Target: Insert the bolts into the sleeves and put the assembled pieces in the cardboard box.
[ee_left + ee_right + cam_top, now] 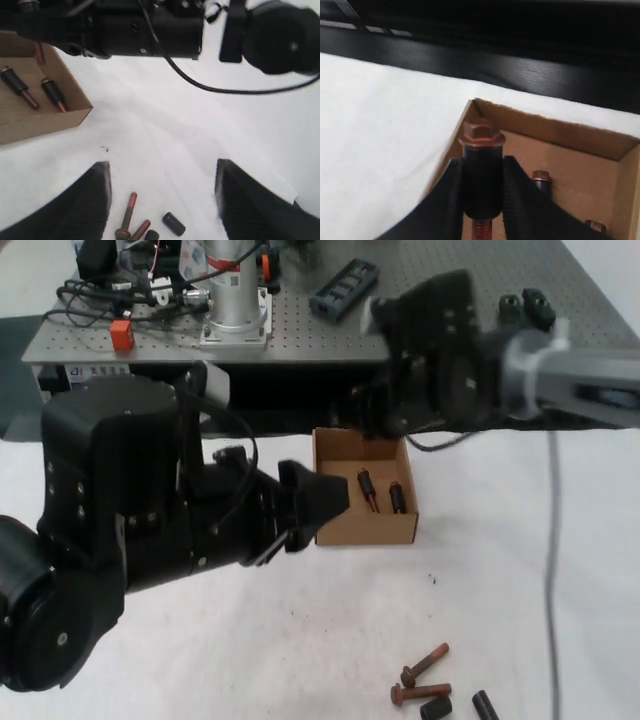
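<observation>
My right gripper point(481, 176) is shut on an assembled piece point(481, 137), a copper bolt standing head-up in a black sleeve. It hangs over the back left corner of the cardboard box point(580, 145). Two assembled pieces point(368, 487) point(397, 497) lie in the box point(340, 525); the left wrist view shows them too point(19, 88) point(53, 95). My left gripper point(162, 200) is open and holds nothing, above the white cloth near the box's front left corner point(318, 502). Two loose bolts point(425, 664) point(421, 692) and two black sleeves point(436, 708) point(485, 704) lie on the cloth at the front.
A grey perforated bench point(420, 320) with a metal post point(235, 290), cables and a small orange block point(121, 333) stands behind the cloth. A cable point(550, 570) trails down from the right arm. White cloth lies open between the box and the loose parts.
</observation>
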### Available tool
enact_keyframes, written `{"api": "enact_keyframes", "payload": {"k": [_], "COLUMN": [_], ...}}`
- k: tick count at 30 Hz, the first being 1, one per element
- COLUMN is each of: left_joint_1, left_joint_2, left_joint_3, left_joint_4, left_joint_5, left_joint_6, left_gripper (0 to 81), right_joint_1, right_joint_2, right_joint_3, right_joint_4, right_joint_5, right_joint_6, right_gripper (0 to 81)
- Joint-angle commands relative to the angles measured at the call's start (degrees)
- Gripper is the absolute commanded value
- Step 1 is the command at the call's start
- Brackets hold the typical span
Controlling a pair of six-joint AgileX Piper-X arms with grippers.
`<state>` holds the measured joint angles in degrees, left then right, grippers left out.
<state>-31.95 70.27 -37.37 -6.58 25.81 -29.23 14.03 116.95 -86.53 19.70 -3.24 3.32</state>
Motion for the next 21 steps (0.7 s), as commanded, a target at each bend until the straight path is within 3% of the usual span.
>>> {"api": "enact_keyframes", "payload": {"k": [1, 6, 8, 12, 13, 17, 21], "left_joint_1": [-0.12, -0.12, -0.12, -0.12, -0.12, -0.12, -0.12], "left_joint_2": [-0.02, -0.02, -0.02, -0.02, -0.02, -0.02, -0.02], "left_joint_3": [-0.14, -0.14, -0.14, -0.14, -0.14, -0.14, -0.14], "left_joint_4": [1.47, 2.36, 2.32, 2.32, 2.32, 2.32, 2.32], "left_joint_5": [-0.37, -0.37, -0.81, -1.19, -1.19, -1.19, -1.19], "left_joint_6": [1.54, 2.38, 2.38, 2.38, 2.38, 2.5, 2.78], "left_gripper": [44.2, 44.2, 44.2, 44.2, 44.2, 44.2, 44.2], "right_joint_1": [-0.25, -0.25, -0.25, -0.35, -0.58, -1.21, -1.2], "right_joint_2": [3.49, 9.34, 10.02, 10.09, 9.75, 4.0, -6.66], "right_joint_3": [-5.28, -11.82, -11.99, -12.84, -13.62, -13.52, -9.17], "right_joint_4": [5.42, 14.56, 15.34, 15.71, 16.32, 19.5, 28.82], "right_joint_5": [1.34, 1.22, 0.85, -0.26, -1.05, -4.82, -4.23], "right_joint_6": [-1.56, -2.05, -2.05, -2.05, -2.05, -5.56, -17.02], "right_gripper": [0.6, 3.8, 13.1, 39.6, 42.3, 37.9, 34.2]}}
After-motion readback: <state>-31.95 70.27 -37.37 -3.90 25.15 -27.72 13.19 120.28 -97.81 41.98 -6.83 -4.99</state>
